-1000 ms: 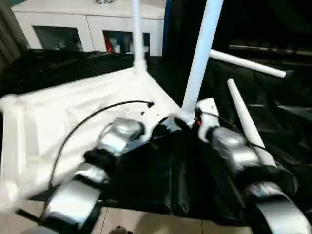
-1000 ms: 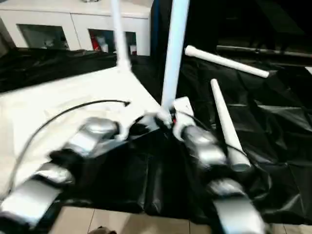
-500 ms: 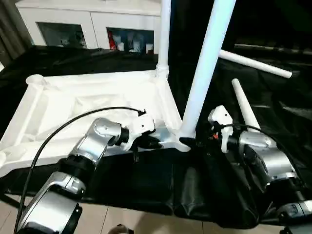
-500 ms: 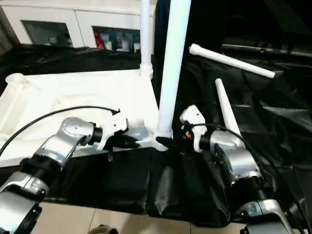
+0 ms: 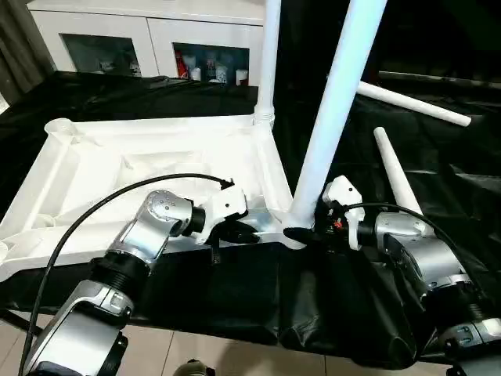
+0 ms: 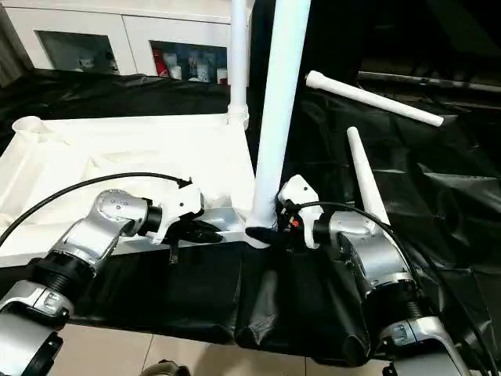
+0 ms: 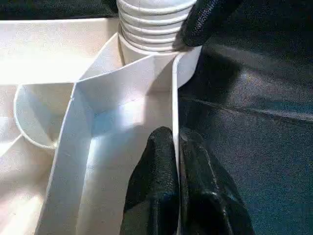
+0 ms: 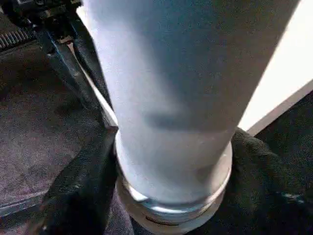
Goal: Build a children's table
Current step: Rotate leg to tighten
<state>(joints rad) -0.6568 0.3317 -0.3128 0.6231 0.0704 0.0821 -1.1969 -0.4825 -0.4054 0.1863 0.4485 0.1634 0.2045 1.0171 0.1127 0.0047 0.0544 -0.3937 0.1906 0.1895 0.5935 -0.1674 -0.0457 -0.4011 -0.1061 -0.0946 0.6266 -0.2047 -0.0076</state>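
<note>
white plastic tabletop (image 5: 156,168) lies upside down, its thin stiff rim pinched by the left gripper (image 7: 177,147); right gripper (image 8: 166,147) straddles the slippery, light upright leg (image 5: 333,110) at its collar.

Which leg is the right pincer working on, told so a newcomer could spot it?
Start at the white upturned tabletop on the black sheet. At its near right corner an upright leg rises, with the right pincer around its base. The other upright leg stands at the far corner; two lie loose.
</note>
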